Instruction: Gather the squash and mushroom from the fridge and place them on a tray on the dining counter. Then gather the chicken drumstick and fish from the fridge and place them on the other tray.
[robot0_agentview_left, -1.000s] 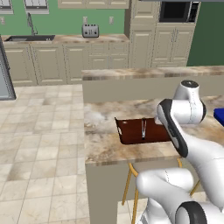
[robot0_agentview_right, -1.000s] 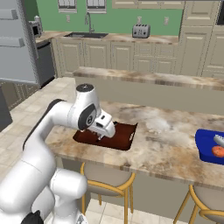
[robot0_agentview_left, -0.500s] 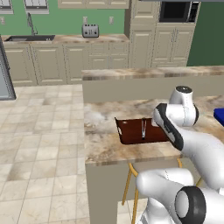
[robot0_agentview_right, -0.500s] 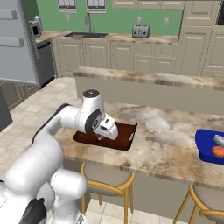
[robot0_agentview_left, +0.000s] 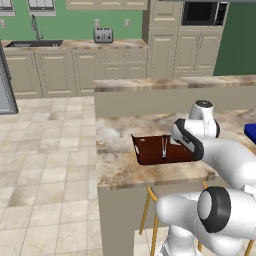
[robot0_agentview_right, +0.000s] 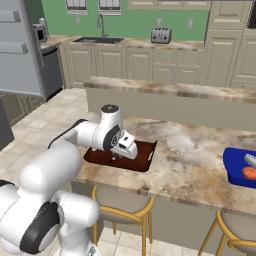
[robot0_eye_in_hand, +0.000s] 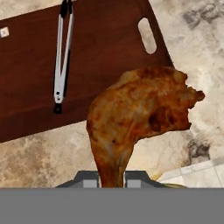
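Note:
My gripper (robot0_eye_in_hand: 111, 177) is shut on the bony end of a browned chicken drumstick (robot0_eye_in_hand: 140, 109), which hangs just above the dining counter (robot0_agentview_right: 190, 150) at the near edge of the dark brown other tray (robot0_eye_in_hand: 100, 43). In the right base view the gripper (robot0_agentview_right: 120, 155) hovers low over that tray (robot0_agentview_right: 100, 156). The blue tray (robot0_agentview_right: 235, 165) sits at the counter's right end with an orange item (robot0_agentview_right: 248, 173) and a pale item in it. The grey fridge (robot0_agentview_right: 20, 50) stands far left. The fish is out of view.
Metal tongs (robot0_eye_in_hand: 62, 52) lie inside the brown tray, seen also as tongs (robot0_agentview_left: 163, 146) in the left base view. Wooden stools (robot0_agentview_right: 122, 202) stand under the counter's front edge. A raised back ledge (robot0_agentview_right: 170, 90) runs behind the counter. Wall cabinets and a toaster (robot0_agentview_right: 161, 35) lie beyond.
The arm has swung a little to the right above the brown tray, drumstick still in its grip. The base and the trays have stayed put.

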